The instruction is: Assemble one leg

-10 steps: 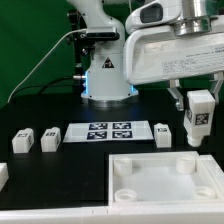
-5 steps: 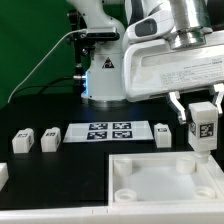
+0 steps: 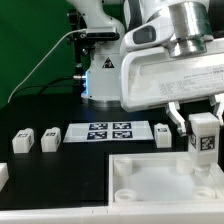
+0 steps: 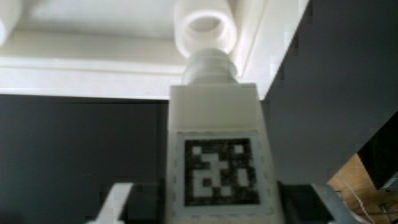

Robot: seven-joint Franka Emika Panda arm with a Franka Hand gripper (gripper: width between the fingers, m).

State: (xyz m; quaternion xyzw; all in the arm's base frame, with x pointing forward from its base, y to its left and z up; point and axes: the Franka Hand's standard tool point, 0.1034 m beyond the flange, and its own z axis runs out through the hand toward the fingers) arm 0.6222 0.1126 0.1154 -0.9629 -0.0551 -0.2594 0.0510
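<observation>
My gripper [image 3: 204,125] is shut on a leg [image 3: 204,141], a white block with a black-and-white marker, held upright above the near right corner of the large white square panel [image 3: 150,185]. In the wrist view the held leg [image 4: 217,140] fills the middle, its screw tip pointing at a round corner socket [image 4: 206,28] of the panel. Both fingers [image 4: 125,205] press its sides. Three more legs lie on the table: two [image 3: 22,141] [image 3: 50,139] at the exterior view's left and one [image 3: 163,133] beside the marker board.
The marker board [image 3: 108,132] lies flat behind the panel. The robot base [image 3: 105,75] stands at the back. A white part [image 3: 3,176] shows at the exterior view's left edge. A cable runs along the green backdrop.
The gripper has carried the leg lower in the exterior view, from above the table to over the panel's near right corner.
</observation>
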